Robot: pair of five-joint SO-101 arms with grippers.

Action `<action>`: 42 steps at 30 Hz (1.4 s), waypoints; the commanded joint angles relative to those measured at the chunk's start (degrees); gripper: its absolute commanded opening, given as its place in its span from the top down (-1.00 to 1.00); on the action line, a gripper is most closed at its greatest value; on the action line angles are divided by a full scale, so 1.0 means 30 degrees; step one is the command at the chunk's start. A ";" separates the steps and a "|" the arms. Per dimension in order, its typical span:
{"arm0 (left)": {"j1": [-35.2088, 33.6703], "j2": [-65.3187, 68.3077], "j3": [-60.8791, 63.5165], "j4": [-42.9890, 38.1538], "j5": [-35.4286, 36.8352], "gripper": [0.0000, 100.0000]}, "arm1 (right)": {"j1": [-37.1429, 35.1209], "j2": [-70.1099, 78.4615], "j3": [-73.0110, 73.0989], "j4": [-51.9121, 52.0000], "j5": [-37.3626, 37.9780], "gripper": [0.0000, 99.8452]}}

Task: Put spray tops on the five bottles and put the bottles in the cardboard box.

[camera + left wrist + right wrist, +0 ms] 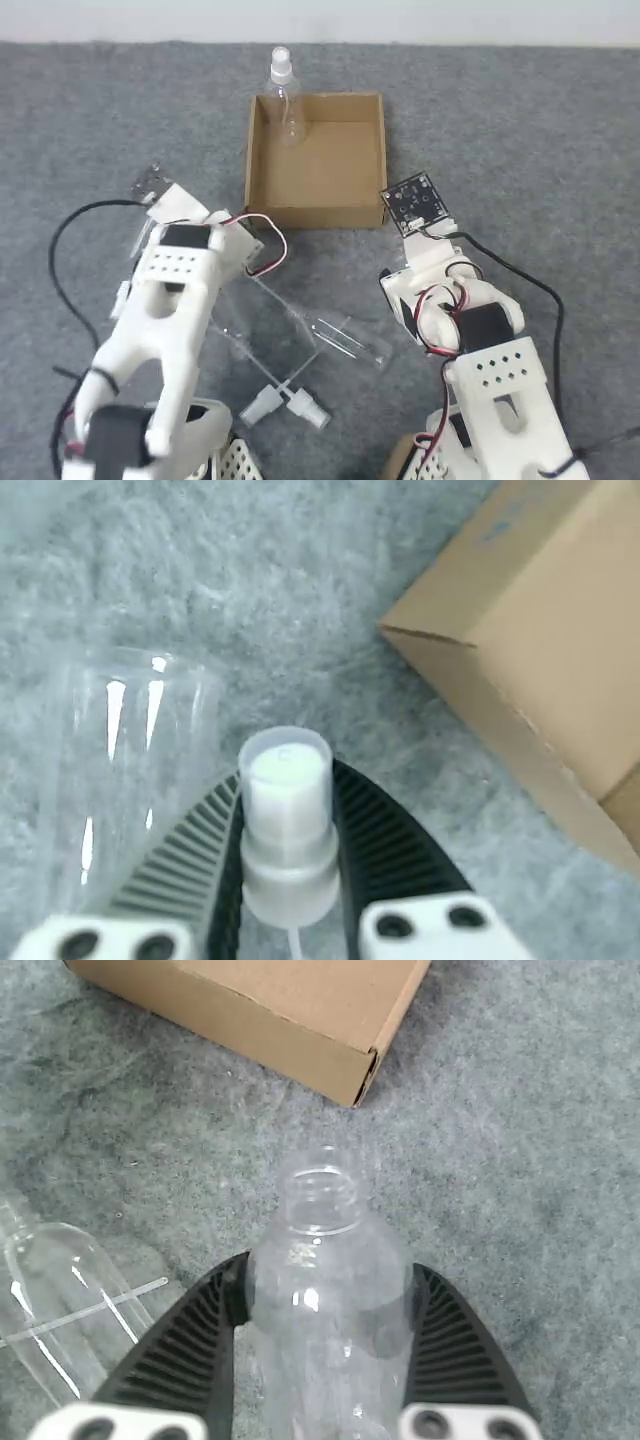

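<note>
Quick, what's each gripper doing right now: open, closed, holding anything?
Left gripper: closed on a spray top.
Right gripper: closed on a bottle with no top.

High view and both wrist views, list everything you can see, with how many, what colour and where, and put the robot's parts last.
cardboard box: one, brown, far middle of the table
capped bottle: one, clear with a white spray top, in the box's far left corner
open bottle: one, clear, no top, held by the right arm
held spray top: one, white, held by the left arm
loose spray tops: two, white, lying on the table's near side between the arms
lying bottles: clear, on the table between the arms, overlapping, exact count unclear
table: one, grey, carpet-like
left gripper: one, black fingers, shut on the held spray top
right gripper: one, black fingers, shut on the open bottle
</note>
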 commanded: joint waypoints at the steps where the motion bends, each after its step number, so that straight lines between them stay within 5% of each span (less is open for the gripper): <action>1: -0.0029 -0.3077 0.0425 0.0147 0.0088 0.98 | 0.0249 -0.0777 -0.0293 -0.0366 -0.0029 0.82; 42: -0.3077 -1.8784 0.7048 -0.1846 0.0234 0.98 | 0.0044 -0.0777 0.0879 -0.2154 -0.0029 0.82</action>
